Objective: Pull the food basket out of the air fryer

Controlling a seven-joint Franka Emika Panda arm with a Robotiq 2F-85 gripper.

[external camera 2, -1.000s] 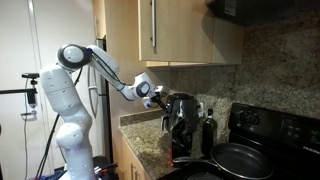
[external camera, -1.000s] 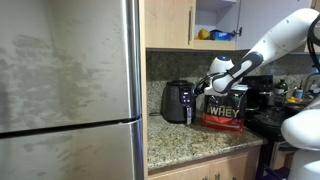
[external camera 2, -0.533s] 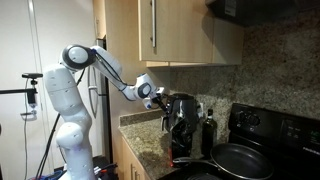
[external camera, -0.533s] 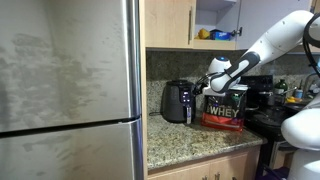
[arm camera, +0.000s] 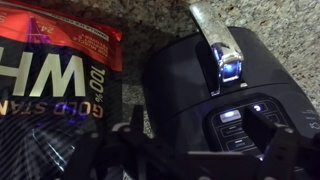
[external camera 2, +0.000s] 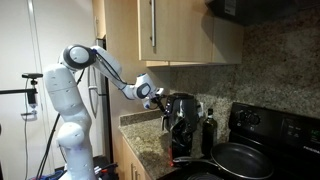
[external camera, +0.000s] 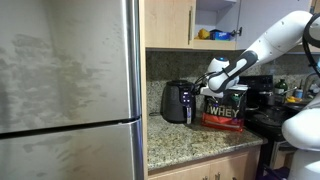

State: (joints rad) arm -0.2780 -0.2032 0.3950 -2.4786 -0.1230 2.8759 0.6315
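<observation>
Bearing air fryer (external camera: pixel 178 102): granite kitchen ctr (external camera: pixel 182 141)

- A home kitchen.
- A stainless-steel refrigerator (external camera: pixel 70 90) fills one side in an exterior view.
- Wooden wall cabinets (external camera 2: pixel 180 35) hang over a speckled granite bench (external camera: pixel 182 140) with a matching backsplash.
- A black stove (external camera 2: pixel 275 125) carries a frying pan (external camera 2: pixel 240 158).
- Small appliances stand on the bench (the air fryer (external camera: pixel 178 102) among them).

Outstretched arm (external camera: pixel 268 42), pincer (arm camera: pixel 210 142) wide apart.
</observation>
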